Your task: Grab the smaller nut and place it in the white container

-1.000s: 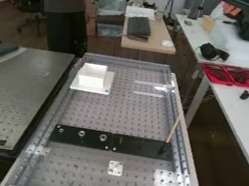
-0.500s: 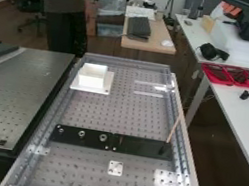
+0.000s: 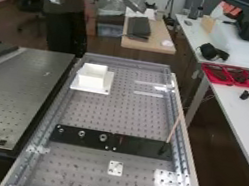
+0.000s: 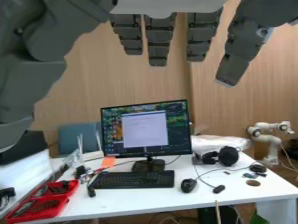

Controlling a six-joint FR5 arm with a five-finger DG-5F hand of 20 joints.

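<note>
Straight and spread, the fingers [image 4: 157, 42] of the hand [image 3: 132, 0] stand wide apart. Below them in the high view sits the white container [image 3: 92, 78] — and farther from them, on the flat black bar [image 3: 70, 138], the smaller nut [image 3: 60, 130] stands near the larger nut [image 3: 82, 133].

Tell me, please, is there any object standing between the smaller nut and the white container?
Nothing visible stands between the smaller nut and the white container, only the flat, perforated bench top. The container's own near wall rises there, so the nut would probably need lifting over it.
</note>
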